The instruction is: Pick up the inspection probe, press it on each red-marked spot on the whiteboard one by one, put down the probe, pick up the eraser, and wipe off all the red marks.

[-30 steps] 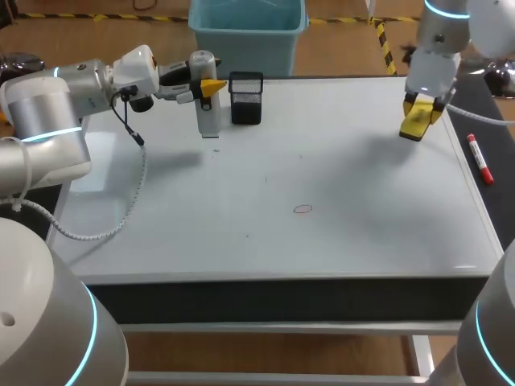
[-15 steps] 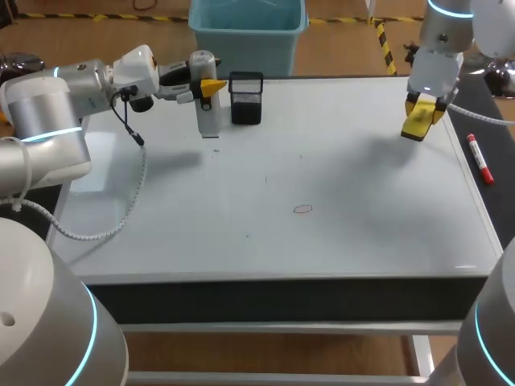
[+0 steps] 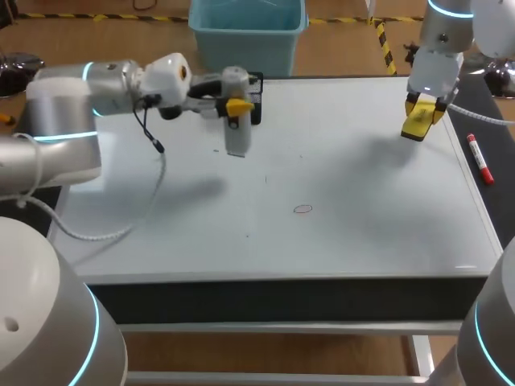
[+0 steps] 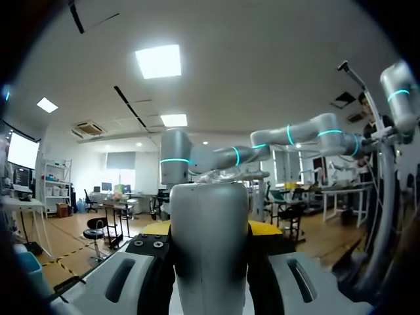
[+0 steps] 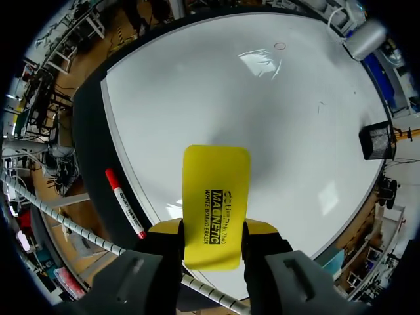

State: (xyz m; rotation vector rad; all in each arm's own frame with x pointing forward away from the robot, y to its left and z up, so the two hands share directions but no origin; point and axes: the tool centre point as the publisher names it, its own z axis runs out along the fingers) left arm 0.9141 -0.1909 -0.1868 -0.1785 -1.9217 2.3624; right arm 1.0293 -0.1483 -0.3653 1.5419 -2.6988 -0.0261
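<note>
I am keeping the left gripper [image 3: 235,105] closed on the grey-white cylindrical inspection probe [image 3: 237,138]. Both yellow tips are pressing its sides, and the probe is hanging upright over the far part of the white whiteboard [image 3: 362,233], just beside the black mesh holder [image 5: 376,140]. The right gripper [image 5: 211,231] is pinching the flat yellow rectangular eraser [image 5: 216,190] above the board's far right side. So both tools are lifted, I judge. The small red ring mark [image 3: 302,209] is lying near the board's middle, well apart from the probe, and it is not wiped. Pressing there, putting down the probe and wiping are remaining, I think. A red-capped marker pen [image 3: 480,159] is lying on the dark strip beside the board's right edge.
</note>
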